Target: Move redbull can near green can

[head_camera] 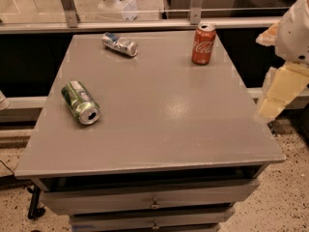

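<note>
Redbull can (120, 44) lying back-left on bench (169, 129), green can (80, 102) tipped over well apart, gripper (281, 93) off right edge, open

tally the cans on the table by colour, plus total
Slim silver-blue metal can, lying: 1
Green metal can, lying: 1
Red Coca-Cola metal can, upright: 1
Total: 3
Gripper hangs off the grey table's right edge, away from all cans.
</note>
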Tool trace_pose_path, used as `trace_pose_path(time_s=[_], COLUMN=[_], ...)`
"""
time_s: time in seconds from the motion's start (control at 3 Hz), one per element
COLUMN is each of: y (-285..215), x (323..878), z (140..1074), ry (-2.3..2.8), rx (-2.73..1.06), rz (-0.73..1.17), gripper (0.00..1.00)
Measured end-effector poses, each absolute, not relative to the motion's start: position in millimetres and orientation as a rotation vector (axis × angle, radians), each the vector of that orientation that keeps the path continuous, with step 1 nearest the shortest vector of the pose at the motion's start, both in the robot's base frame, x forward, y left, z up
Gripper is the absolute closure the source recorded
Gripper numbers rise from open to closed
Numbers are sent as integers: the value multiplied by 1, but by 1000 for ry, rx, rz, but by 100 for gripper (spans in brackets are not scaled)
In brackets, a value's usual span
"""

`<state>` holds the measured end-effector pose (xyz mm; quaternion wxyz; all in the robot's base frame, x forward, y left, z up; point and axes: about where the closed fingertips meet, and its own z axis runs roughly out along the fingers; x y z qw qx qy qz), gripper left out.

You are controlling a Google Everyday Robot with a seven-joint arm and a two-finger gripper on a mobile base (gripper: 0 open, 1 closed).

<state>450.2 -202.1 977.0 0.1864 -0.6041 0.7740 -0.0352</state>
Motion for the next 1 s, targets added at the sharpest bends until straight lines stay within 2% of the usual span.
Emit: trace_pose_path(time_s=[0.67,1.0], y=[-144,-112], x=[518,569], z=[972,973], ry=[1989,1884], rx=[-1587,-1506], rz=[-53,-7], gripper=[0,0])
